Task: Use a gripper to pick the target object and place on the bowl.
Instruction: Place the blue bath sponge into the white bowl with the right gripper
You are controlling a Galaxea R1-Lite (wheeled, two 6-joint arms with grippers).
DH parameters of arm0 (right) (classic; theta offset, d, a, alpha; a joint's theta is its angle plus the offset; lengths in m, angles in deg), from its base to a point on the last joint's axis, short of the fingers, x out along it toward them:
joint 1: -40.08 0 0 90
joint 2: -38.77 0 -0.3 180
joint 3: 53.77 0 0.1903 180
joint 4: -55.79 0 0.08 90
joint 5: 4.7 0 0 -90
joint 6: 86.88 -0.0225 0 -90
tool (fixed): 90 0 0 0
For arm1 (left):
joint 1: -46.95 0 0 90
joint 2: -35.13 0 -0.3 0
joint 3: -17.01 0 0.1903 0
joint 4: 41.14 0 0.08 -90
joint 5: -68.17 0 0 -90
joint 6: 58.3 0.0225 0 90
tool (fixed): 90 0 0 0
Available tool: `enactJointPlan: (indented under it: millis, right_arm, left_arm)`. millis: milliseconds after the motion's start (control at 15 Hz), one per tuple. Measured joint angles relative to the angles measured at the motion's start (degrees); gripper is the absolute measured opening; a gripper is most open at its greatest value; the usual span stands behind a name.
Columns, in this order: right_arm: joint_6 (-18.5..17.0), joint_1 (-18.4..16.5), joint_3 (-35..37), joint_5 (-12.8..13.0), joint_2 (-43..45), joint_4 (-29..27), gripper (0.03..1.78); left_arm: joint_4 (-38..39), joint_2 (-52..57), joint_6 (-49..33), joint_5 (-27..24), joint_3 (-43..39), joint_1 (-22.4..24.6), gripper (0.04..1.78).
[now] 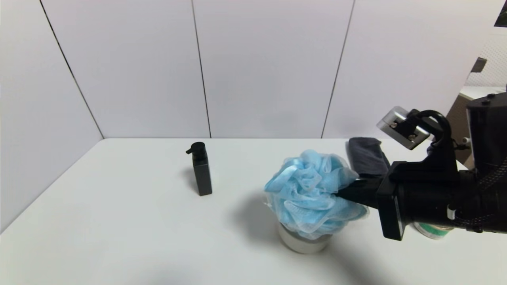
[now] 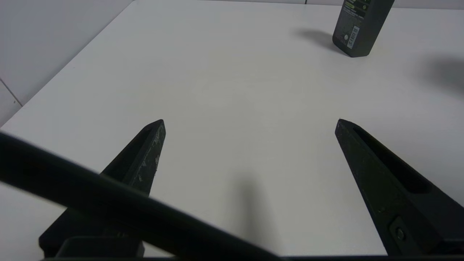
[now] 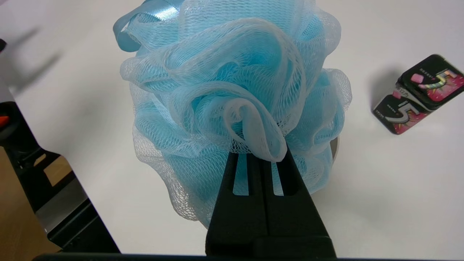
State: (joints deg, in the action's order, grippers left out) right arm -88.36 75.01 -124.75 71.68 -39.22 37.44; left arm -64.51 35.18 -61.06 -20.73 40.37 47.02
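Now R gripper (image 1: 344,193) fingers pinch blue pouf (image 1: 313,194) atop bowl (image 1: 303,242); L gripper (image 2: 250,125) fingers spread, parked.

Even, bright overhead light fills the white matte surface (image 1: 119,221). Soft grey shadows fall left of the black square pump bottle (image 1: 201,170) and the fluffy light blue mesh pouf (image 1: 313,194). A nearby black cable (image 2: 108,203) blurs across the left wrist view.
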Motion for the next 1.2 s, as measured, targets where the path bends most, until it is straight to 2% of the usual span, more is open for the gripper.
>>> enactJointPlan:
  millis: [467, 800, 867, 1000, 1200]
  right_arm:
    - [0.17, -2.33, 0.17, 0.04, -5.08, 4.55, 0.05]
    - [0.63, -3.46, 1.05, -0.07, -5.81, 4.58, 0.05]
    - [0.72, -3.52, 1.16, -0.13, -5.79, 4.58, 0.14]
    - [0.61, -3.52, 1.0, -0.21, -5.66, 4.5, 0.5]
    - [0.56, -3.49, 1.02, -0.29, -5.02, 4.61, 0.89]
  left_arm:
    - [0.0, 0.0, -0.02, 0.0, 0.0, 0.0, 1.69]
    - [0.0, 0.0, 0.0, 0.02, 0.0, 0.0, 1.69]
    - [0.0, 0.0, 0.0, 0.0, 0.0, 0.0, 1.69]
    - [0.0, 0.0, -0.02, 0.02, 0.0, 0.0, 1.69]
    - [0.0, 0.0, -0.02, 0.02, 0.0, 0.0, 1.69]
